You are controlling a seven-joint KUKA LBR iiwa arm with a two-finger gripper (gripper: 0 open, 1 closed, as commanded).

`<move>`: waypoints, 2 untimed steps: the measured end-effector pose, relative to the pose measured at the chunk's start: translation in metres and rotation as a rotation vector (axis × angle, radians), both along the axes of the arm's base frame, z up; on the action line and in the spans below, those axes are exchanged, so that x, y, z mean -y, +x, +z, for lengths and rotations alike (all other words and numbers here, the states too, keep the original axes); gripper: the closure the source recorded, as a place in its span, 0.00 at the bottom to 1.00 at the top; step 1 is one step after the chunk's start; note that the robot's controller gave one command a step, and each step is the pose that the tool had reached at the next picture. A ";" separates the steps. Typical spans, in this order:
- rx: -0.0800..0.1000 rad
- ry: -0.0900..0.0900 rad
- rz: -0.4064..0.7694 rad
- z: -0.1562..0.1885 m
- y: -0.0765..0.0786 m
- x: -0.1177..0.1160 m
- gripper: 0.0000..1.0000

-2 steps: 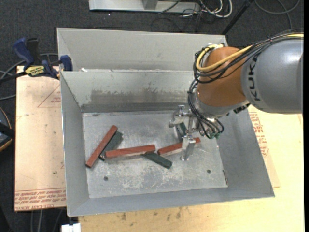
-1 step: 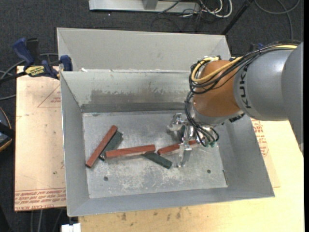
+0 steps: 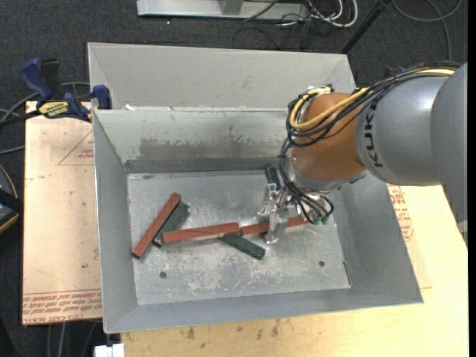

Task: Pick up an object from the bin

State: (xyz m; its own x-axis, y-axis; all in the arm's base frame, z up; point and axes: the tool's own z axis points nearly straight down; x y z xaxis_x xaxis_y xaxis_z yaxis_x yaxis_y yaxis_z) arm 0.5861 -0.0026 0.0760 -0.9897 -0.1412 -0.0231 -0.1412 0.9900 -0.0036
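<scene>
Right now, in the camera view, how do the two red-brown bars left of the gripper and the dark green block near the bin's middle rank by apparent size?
Largest to smallest:
1. long red-brown bar, lying across the middle
2. slanted red-brown bar, at left
3. dark green block

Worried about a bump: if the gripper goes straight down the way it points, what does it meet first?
Probably the red-brown bar just right of the long one; how close it is, I cannot tell.

Robotics lab, test-rig setup.
KUKA-marked arm point(image 3: 416, 125) over grey metal bin point(image 3: 216, 80); loose cables point(image 3: 331, 6) & metal stand base point(image 3: 223, 4) on dark carpet floor point(image 3: 44, 21).
</scene>
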 end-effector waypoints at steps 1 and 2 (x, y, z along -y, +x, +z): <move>-0.003 0.000 0.002 0.000 -0.001 -0.001 1.00; -0.009 0.001 0.001 0.002 -0.002 -0.001 1.00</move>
